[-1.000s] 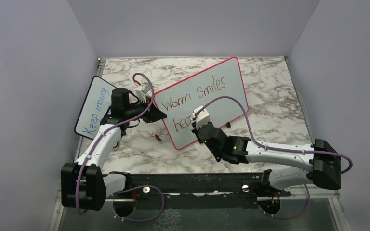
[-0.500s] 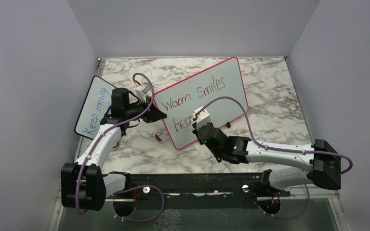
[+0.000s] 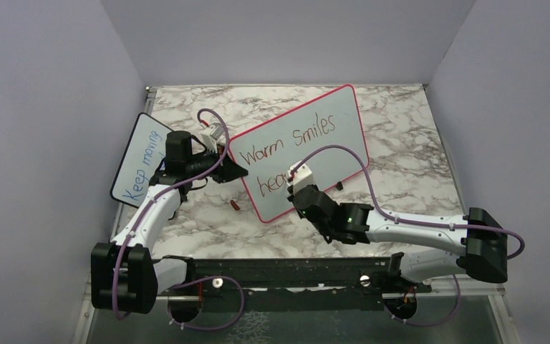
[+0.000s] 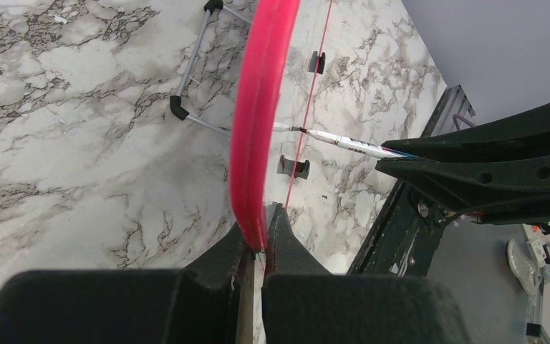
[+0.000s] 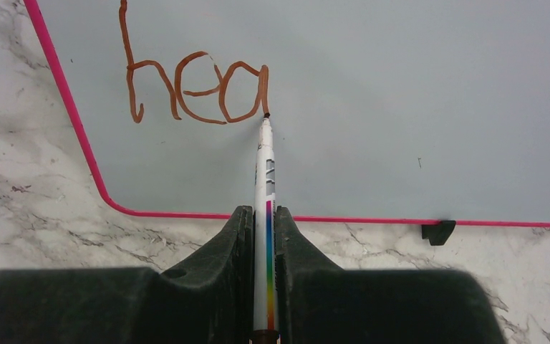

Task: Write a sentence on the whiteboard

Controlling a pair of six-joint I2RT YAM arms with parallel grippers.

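Top view: the whiteboard [image 3: 329, 122] is propped upright, the sentence [image 3: 293, 140] reading "Warm Smiles hea". Left wrist: its pink edge is pinched by the left gripper [image 4: 261, 240]. Right wrist: a marker [image 5: 263, 165] is clamped by the right gripper [image 5: 265, 218], tip touching the "a" ahead of the fingers.

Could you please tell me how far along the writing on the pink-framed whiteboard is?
Done: the sentence has its top line, "Warm Smiles", on the whiteboard. In hand: the second line reads "hea"; the marker, held in the right fingers, touches the foot of the "a", while the left fingers clamp the board's edge. Left: the rest of that line, which is blank.
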